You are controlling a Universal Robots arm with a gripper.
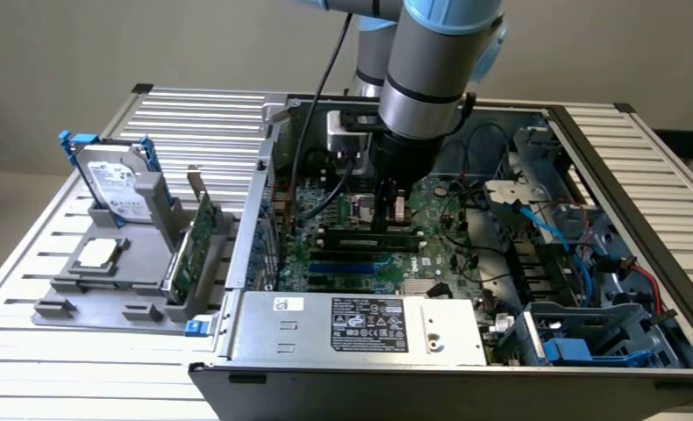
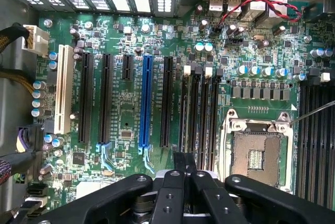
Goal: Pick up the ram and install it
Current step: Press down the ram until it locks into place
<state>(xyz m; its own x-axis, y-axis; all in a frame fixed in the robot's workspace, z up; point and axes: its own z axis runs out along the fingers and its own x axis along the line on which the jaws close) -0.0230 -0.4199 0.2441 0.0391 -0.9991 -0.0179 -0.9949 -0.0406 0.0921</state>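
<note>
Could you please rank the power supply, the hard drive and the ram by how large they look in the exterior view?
1. The power supply, the silver labelled box: clearly largest.
2. The hard drive, standing upright: mid-sized.
3. The ram, a thin dark strip: roughly as long as the drive looks wide, but far slimmer, so smallest.

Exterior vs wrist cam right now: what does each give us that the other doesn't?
Exterior view: the grey robot arm, the silver hard drive standing in a grey fixture, the labelled metal power-supply box, and the long dark ram stick right below the gripper.
Wrist view: the empty metal-framed CPU socket and twisted red-and-black wires.
Both: the green motherboard, its blue slot, and the shut gripper.
</note>
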